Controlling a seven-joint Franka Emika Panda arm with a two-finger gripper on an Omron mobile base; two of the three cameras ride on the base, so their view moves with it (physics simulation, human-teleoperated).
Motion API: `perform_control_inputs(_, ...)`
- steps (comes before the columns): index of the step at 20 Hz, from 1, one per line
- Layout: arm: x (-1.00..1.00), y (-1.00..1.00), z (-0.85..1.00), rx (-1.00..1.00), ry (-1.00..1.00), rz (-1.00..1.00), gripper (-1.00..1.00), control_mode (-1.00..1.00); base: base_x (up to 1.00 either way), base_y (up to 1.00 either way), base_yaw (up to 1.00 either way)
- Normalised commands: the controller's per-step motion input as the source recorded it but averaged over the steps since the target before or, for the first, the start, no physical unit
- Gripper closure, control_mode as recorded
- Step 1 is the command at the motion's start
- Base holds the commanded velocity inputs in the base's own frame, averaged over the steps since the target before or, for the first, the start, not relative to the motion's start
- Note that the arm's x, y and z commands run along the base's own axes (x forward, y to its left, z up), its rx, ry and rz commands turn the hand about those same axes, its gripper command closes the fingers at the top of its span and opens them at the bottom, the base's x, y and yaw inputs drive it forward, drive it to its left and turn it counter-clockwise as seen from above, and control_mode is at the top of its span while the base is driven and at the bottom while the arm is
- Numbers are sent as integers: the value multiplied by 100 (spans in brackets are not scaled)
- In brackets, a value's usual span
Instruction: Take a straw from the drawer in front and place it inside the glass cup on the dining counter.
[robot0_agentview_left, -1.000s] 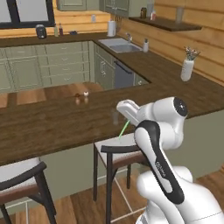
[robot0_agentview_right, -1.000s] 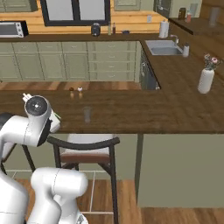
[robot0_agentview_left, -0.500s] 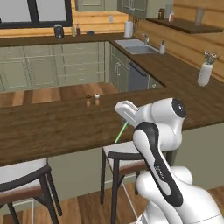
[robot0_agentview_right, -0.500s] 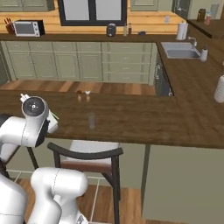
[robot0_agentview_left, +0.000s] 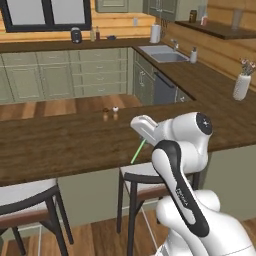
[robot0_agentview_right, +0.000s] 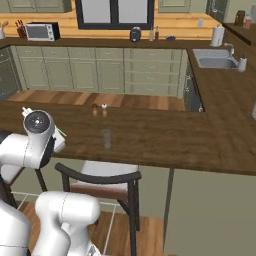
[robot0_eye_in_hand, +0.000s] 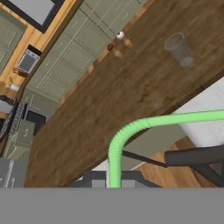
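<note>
Sage-green cabinets and warm wood walls ring a kitchen, and across the front runs the dining counter (robot0_agentview_left: 60, 145), a long dark wood-grain surface on a green base. On its far edge stand two small shakers (robot0_agentview_right: 99, 109), one brown and one white. Nearer the robot, the glass cup (robot0_agentview_right: 106, 138) stands upright and alone on the surface, well apart from the shakers; in the hand view the cup (robot0_eye_in_hand: 180, 49) is upper right. Two stools are tucked under the near edge: one (robot0_agentview_left: 25, 197) at the left and one (robot0_agentview_left: 150, 175) just ahead of the arm. The fingers (robot0_eye_in_hand: 115, 181) are pressed together, pinching the light-green straw (robot0_eye_in_hand: 131, 131), which rises from between them, bends and runs off to the right. In the left base view the straw (robot0_agentview_left: 138, 150) slants down over the surface's near edge, short of the cup.
</note>
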Motion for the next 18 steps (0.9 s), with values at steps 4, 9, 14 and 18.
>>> perform_control_inputs(4,0,0,0,0,0,0,100,100,50,-42,0)
perform_control_inputs(9,0,0,0,0,0,0,100,100,-2,-65,0)
perform_control_inputs(14,0,0,0,0,0,0,100,100,3,-47,0)
perform_control_inputs(18,0,0,0,0,0,0,100,100,60,-20,0)
